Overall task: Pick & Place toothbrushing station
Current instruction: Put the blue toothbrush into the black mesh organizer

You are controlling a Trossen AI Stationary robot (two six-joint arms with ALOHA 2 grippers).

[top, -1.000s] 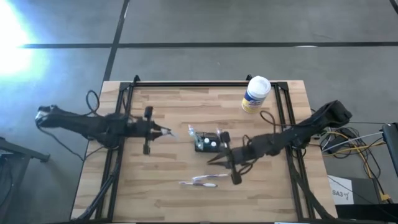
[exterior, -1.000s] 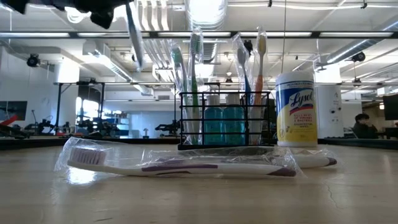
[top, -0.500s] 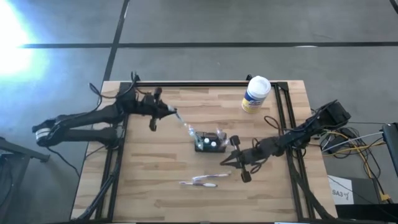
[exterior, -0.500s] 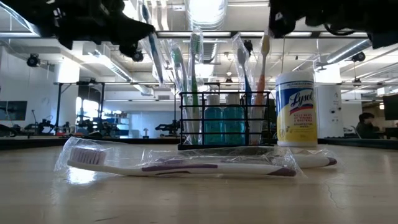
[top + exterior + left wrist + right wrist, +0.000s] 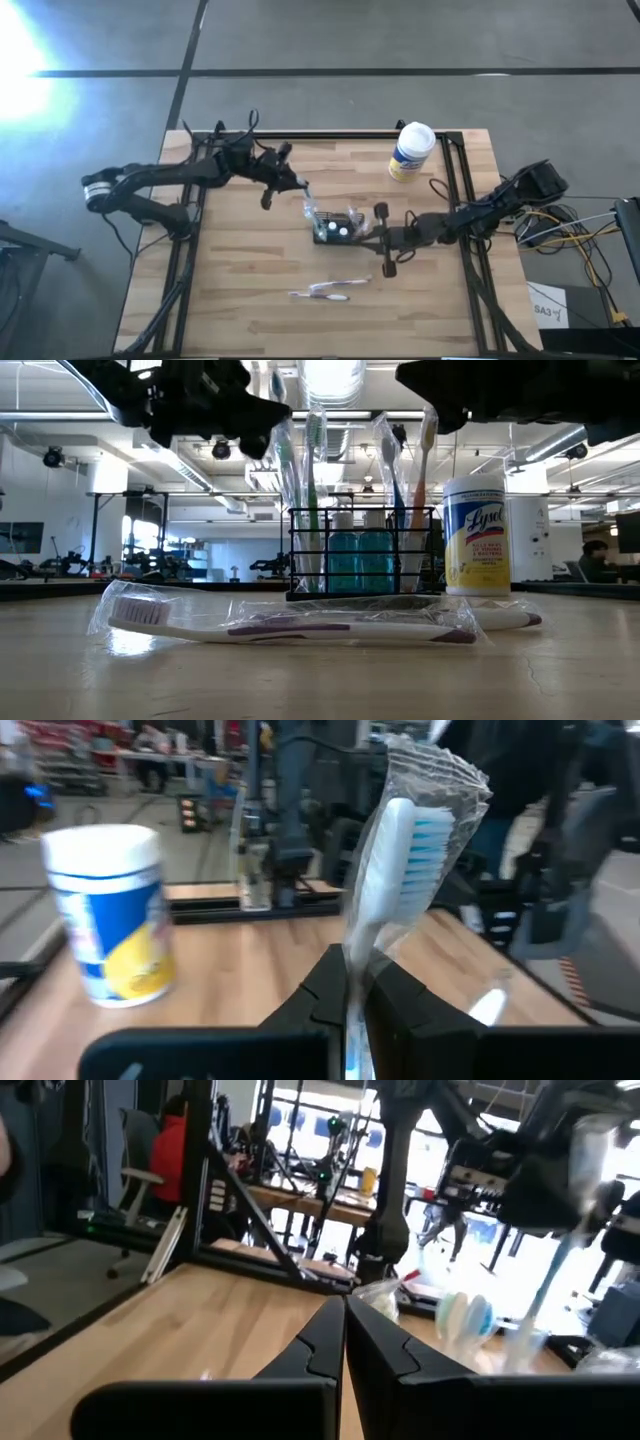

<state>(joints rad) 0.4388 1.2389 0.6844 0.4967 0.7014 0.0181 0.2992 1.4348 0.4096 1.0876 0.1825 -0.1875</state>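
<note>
The toothbrushing station, a small black wire holder, stands mid-table with wrapped toothbrushes upright in it. My left gripper hangs above the table just far-left of the station, shut on a toothbrush in a clear wrapper. My right gripper is level beside the station's right end, shut with nothing between its fingers. Whether it touches the station, I cannot tell. Another wrapped toothbrush lies flat on the table nearer the front edge. My left gripper pinches the wrapped toothbrush's handle between its two fingers, wrapper and all. The brush runs on past the fingertips, its bristle head sticking up above the fingers. It is lifted clear of the table.
A white-and-yellow wipes canister stands at the far right of the table. Black frame rails run along the table's left, right and far edges. Bare wood lies at the near left.
My left gripper has carried the toothbrush toward the far edge and then right, up to the station, turning as it went. My right gripper has sunk and shifted from the station's near right toward the far edge, level with its right end.
</note>
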